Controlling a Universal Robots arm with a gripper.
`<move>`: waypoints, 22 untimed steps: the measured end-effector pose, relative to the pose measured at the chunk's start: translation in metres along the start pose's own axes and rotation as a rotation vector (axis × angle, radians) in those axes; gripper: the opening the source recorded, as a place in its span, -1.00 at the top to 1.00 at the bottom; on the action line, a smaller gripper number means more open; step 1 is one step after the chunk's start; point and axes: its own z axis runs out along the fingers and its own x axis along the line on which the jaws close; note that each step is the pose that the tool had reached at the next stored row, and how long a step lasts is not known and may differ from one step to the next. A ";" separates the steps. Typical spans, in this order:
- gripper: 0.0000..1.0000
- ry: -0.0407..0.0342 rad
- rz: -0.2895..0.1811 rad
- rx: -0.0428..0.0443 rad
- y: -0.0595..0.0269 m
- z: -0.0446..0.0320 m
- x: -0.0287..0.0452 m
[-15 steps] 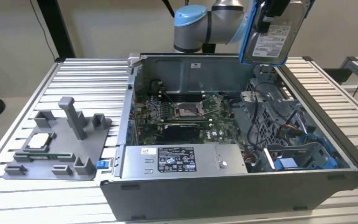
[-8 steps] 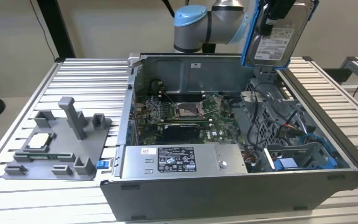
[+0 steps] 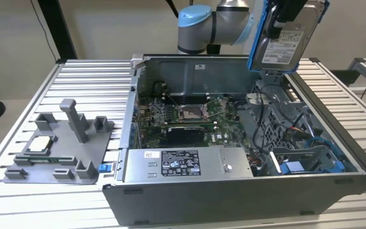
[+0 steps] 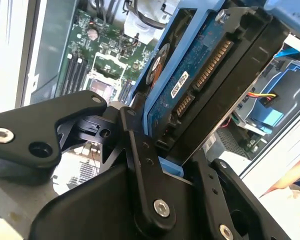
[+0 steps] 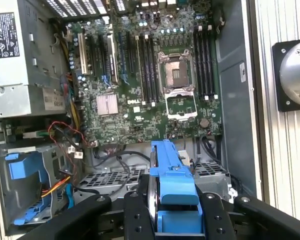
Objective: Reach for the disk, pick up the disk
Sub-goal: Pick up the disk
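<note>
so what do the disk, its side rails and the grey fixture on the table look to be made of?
The disk, shut in the gripper above the open case: silver-grey body with a dull sheen, likely metal, under a white printed label.

The rails: saturated blue, smooth, moulded-looking, probably plastic.

The fixture: uniform matte grey with blocky posts, probably plastic; could be printed, can't confirm.

Disk face: the disk carries a white label with black print and bars; none of it can be made out.
Disk underside: in the second wrist view a small white sticker bears a row of dark characters, possibly a serial code.
Power supply: the power supply has a black label with fine white print and marks, unreadable.
Motherboard: the motherboard shows short white lettering, reading "DELL".
</note>
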 end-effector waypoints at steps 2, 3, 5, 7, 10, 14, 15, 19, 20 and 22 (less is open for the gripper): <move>1.00 0.0002 0.000 0.0000 -0.0001 -0.0001 0.0004; 1.00 0.0002 0.000 0.0000 -0.0001 -0.0001 0.0004; 1.00 0.0001 0.000 0.0000 -0.0001 -0.0001 0.0005; 1.00 0.0002 0.000 0.0000 -0.0001 -0.0001 0.0005; 1.00 0.0001 0.000 0.0000 -0.0001 0.0000 0.0006; 1.00 0.0002 0.000 0.0000 -0.0005 -0.0001 0.0036; 1.00 0.0001 0.000 0.0000 -0.0007 -0.0001 0.0052; 1.00 0.0002 0.000 0.0000 -0.0019 -0.0002 0.0132; 1.00 0.0001 0.000 0.0000 -0.0022 -0.0002 0.0155; 1.00 0.0002 0.000 0.0000 -0.0028 -0.0003 0.0203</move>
